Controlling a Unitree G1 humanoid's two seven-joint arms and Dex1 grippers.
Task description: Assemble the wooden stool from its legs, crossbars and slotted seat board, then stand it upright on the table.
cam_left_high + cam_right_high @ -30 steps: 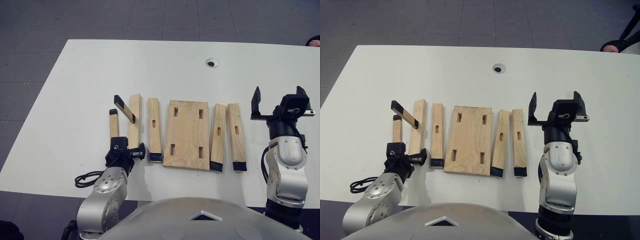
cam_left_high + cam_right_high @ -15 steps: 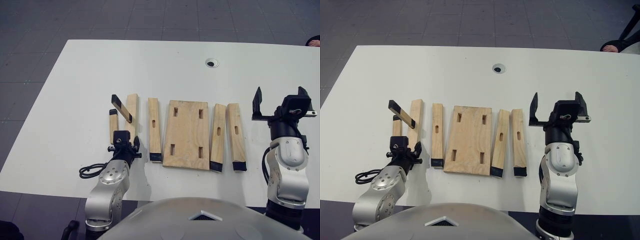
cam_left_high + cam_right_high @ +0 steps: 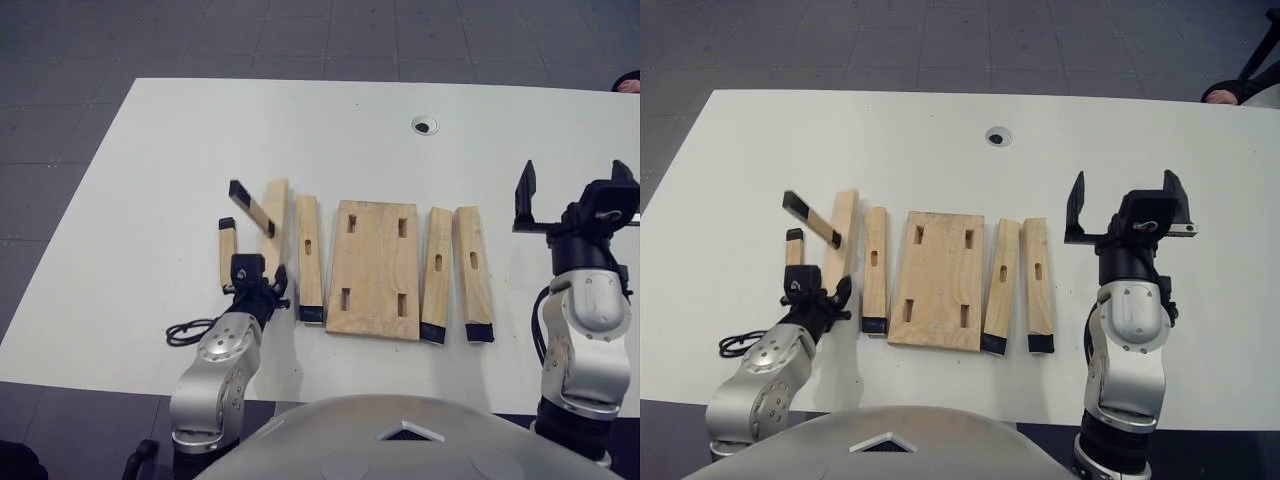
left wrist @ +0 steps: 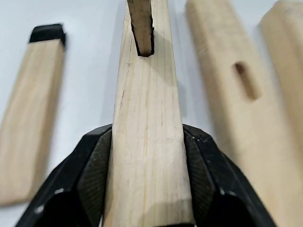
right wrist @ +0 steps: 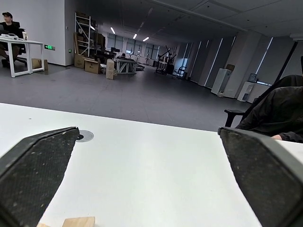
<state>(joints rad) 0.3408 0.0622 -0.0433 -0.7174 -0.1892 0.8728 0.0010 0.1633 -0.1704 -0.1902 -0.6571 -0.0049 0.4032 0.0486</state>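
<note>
Starting at the left of the white table [image 3: 150, 150], we see a short crossbar [image 3: 227, 252] lying flat, with a black cable [image 3: 186, 332] near the table's front edge. Just beside that crossbar is the leftmost leg [image 3: 273, 222]. Our left gripper [image 3: 260, 290] is clamped on its near end, both pads [image 4: 94, 165] pressed against its sides. A second crossbar [image 3: 250, 208] sticks out of this leg's slot, tilted up and to the left, its black tip raised. Next we find a second leg [image 3: 309, 258], then the slotted seat board [image 3: 375, 268] lying flat in the middle, with a round cable hole [image 3: 424, 126] well beyond it. A third leg [image 3: 437, 275] and a fourth leg [image 3: 472, 272] lie close together. Our right gripper [image 3: 1126, 208] hangs over the table to their right, apart from the wood, its jaws wide apart.
</note>
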